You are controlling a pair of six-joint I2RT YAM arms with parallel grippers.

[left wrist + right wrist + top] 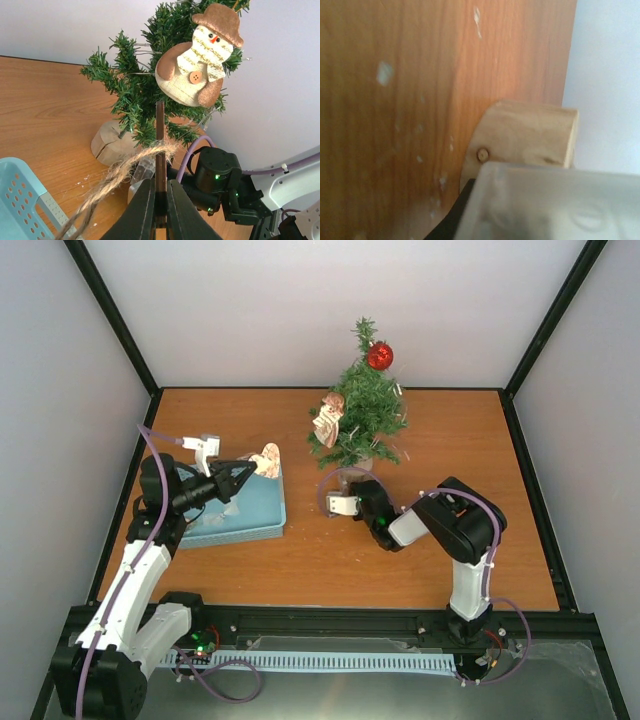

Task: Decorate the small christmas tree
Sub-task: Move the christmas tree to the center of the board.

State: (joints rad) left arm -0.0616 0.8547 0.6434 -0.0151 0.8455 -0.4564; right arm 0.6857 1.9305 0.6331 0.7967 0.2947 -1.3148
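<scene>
Left end effector (160, 186) pinches one twine-looped ornament (160, 130) by one blue basket (240, 520); right end effector (362, 490), fingers together, beside one small christmas tree (362, 410) at tabletop's (300, 560) back, bearing one red ball (379, 356), one snowman (197, 60).

The small christmas tree (370, 410) is dark green, its bauble (379, 356) red, the basket (255, 518) pale blue.

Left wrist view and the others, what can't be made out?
- Left wrist: the ornament in the left claw shows edge-on, so its figure is unreadable.
- Left wrist: the small christmas tree's top is cut off by the upper edge.
- Right wrist: a blurred pale housing covers part of the wooden base.
</scene>
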